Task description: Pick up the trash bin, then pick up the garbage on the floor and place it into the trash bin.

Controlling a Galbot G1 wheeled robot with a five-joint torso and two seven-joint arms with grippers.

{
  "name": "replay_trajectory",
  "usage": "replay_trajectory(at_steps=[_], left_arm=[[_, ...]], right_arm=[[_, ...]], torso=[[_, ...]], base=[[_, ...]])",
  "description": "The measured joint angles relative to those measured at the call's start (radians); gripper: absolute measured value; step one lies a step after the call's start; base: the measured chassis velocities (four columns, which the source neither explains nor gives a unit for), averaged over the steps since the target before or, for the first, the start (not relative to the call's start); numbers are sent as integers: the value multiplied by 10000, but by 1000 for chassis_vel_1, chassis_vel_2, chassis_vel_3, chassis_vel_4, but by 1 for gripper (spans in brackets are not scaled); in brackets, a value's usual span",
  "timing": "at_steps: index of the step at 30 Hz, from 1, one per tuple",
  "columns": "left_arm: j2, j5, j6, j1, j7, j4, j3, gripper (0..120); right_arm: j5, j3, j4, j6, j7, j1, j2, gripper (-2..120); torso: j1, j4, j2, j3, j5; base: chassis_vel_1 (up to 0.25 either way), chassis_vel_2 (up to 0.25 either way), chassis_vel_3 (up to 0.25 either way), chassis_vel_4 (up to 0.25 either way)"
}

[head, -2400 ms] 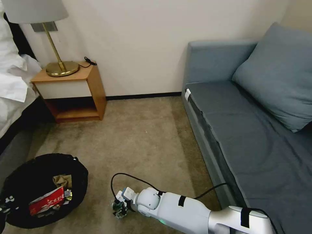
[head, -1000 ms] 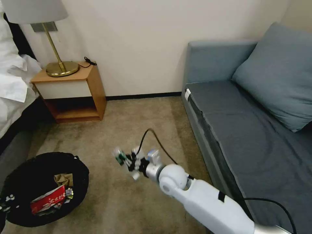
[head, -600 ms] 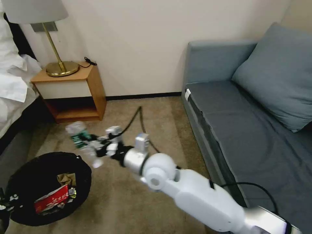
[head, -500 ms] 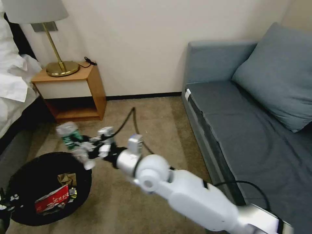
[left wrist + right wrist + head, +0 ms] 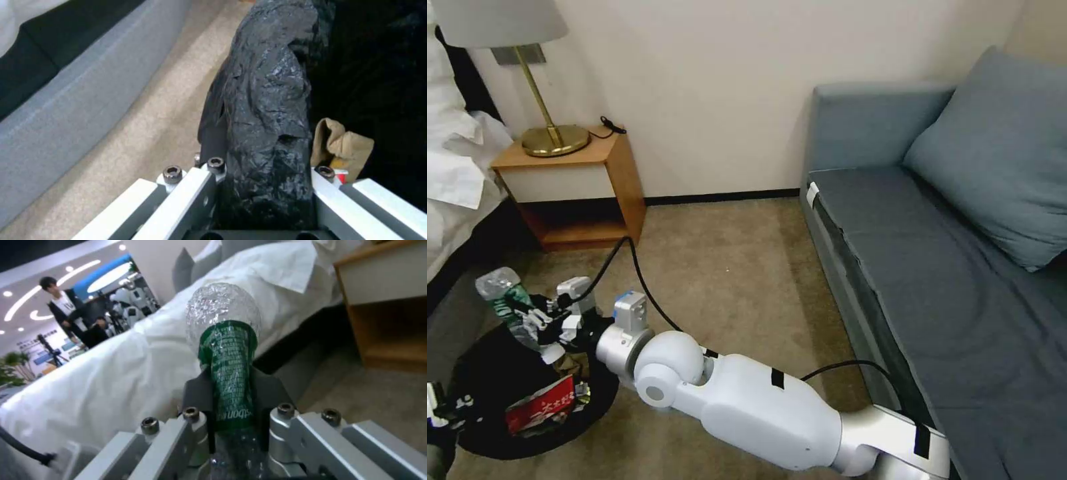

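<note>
The trash bin (image 5: 484,373), lined with a crinkly black bag, sits low at the left. My left gripper (image 5: 442,408) is at its left rim; the left wrist view shows the gripper (image 5: 262,173) shut on the bin's bagged rim (image 5: 267,100). Inside lie a red-and-white packet (image 5: 540,413) and a brown crumpled paper bag (image 5: 342,146). My right arm reaches across, and its gripper (image 5: 537,323) is shut on the clear bottle (image 5: 507,303) with the green label (image 5: 229,373), held tilted over the bin's far edge. The bottle's cap end shows below the fingers.
A wooden nightstand (image 5: 584,190) with a brass lamp (image 5: 554,140) stands against the far wall. A bed with white linen (image 5: 454,173) runs along the left, a blue-grey sofa (image 5: 960,267) along the right. Beige carpet (image 5: 727,280) lies between them.
My right arm lifted the bottle off the carpet in front and swung it left, ending over the bin. The bin and the left gripper stayed where they were.
</note>
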Motion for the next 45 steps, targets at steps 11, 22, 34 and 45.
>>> replay_trajectory(at_steps=[11,22,34,45], left_arm=[[-91,18,0,-74,0,23,146,2],[-90,-33,0,-165,-34,70,179,2],[205,-2077,295,-491,-716,1045,-307,2],[499,-3176,365,-951,-1014,2185,-667,2]], right_arm=[[-258,-50,-85,-64,-19,-348,-33,53],[-465,-49,185,-162,-23,-375,-117,91],[-2591,1672,2470,-511,12,-1878,-1949,100],[-7544,6610,4847,143,-695,-6475,-3363,100]], torso=[[0,0,0,0,1],[0,2,0,0,3],[0,5,0,0,4],[0,1,0,-1,5]], base=[[0,0,0,0],[0,0,0,0],[0,0,0,0],[0,0,0,0]])
